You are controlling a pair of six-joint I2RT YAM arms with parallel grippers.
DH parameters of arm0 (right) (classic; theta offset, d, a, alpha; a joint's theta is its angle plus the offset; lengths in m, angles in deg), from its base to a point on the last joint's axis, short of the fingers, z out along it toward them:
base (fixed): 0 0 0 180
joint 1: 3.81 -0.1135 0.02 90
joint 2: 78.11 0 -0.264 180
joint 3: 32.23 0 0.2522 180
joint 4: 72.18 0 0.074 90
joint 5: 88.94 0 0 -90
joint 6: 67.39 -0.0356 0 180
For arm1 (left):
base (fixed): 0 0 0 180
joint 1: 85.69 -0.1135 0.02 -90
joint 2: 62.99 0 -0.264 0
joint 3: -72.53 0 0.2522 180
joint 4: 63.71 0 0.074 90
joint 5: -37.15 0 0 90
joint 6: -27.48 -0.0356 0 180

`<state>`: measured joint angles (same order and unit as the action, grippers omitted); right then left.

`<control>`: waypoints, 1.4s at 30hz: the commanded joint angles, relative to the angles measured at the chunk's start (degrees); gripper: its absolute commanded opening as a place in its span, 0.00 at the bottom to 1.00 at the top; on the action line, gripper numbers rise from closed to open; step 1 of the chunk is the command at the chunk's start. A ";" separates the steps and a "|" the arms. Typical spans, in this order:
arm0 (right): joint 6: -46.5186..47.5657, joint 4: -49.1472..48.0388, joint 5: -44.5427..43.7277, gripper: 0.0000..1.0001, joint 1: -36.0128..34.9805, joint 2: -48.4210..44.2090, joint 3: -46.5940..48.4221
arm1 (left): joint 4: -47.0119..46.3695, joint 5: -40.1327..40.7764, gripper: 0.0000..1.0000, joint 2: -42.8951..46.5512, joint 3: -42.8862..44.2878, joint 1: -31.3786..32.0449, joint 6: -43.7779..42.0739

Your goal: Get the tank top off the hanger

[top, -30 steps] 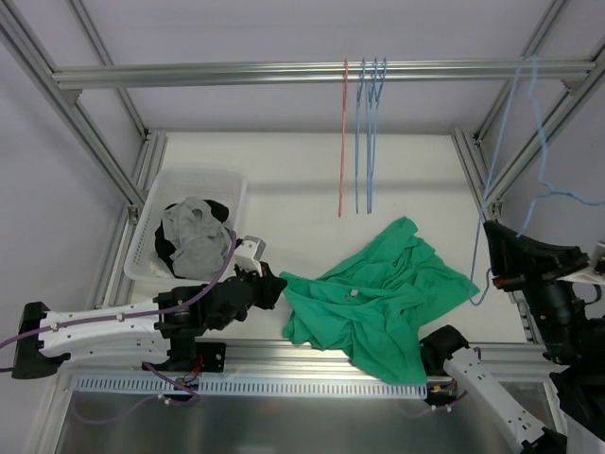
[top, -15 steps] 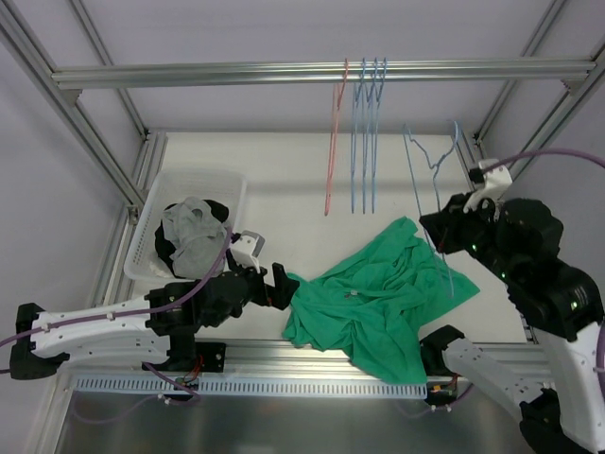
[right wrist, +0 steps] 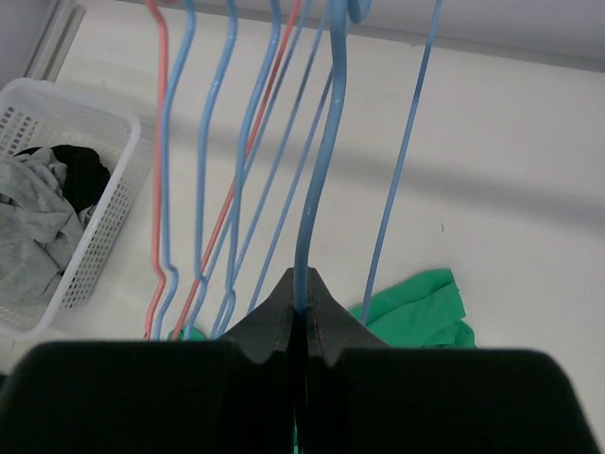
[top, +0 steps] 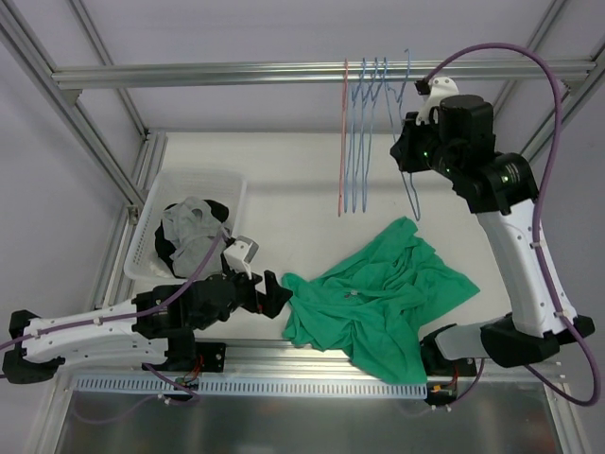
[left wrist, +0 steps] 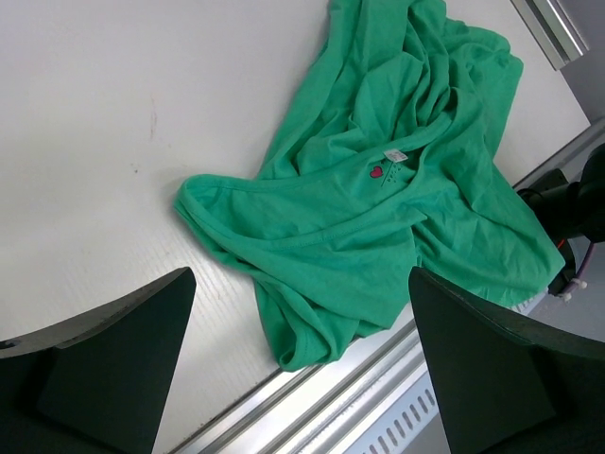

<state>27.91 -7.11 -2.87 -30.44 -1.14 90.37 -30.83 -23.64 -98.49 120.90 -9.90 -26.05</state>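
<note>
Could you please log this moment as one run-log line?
left gripper: open, beside tank top | right gripper: shut on blue hanger, up near rail | tank top: off hanger, crumpled on table

The top camera looks down from behind; both wrist cameras (left low, right high) also see the tank top [top: 378, 293].

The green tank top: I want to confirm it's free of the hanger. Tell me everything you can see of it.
The green tank top is a soft, thin-looking knit, crumpled in a heap on the white table, one corner draping over the front rail. A small white label with a red heart shows at the neckline. Nothing is threaded through it; the open left gripper sits beside it, not touching.
</note>
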 commanded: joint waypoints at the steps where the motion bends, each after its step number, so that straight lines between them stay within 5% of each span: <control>1: 1.12 -0.95 -1.09 0.00 1.41 3.87 6.11 | 1.10 -1.17 0.99 1.93 -1.12 0.41 0.18; 18: -0.91 -6.48 6.82 0.01 2.46 1.08 -10.13 | 0.49 -6.01 0.99 -7.02 3.44 0.41 -0.25; 20: -0.82 -6.57 5.69 0.24 2.55 -0.58 -11.10 | -0.39 -7.58 0.99 -10.18 5.63 0.41 -0.96; 21: -0.90 -6.49 5.16 0.59 2.55 -1.38 -11.36 | -0.74 -8.03 0.99 -11.41 6.43 0.41 -1.40; 24: -0.56 -5.70 2.19 0.99 2.64 -5.94 -12.59 | -2.76 -9.43 0.99 -16.34 9.59 0.50 -2.19; 34: 0.94 1.59 0.06 0.99 6.33 -31.68 -24.19 | -6.98 -15.49 0.99 -47.06 24.44 2.35 -13.08; 42: 1.46 11.69 7.96 1.00 6.33 -46.29 -23.32 | -6.64 -18.93 0.99 -66.43 38.86 2.35 -17.31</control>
<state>28.19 -0.86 1.72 -24.30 -46.67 66.52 -37.46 -40.93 -162.43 155.72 -8.00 -40.19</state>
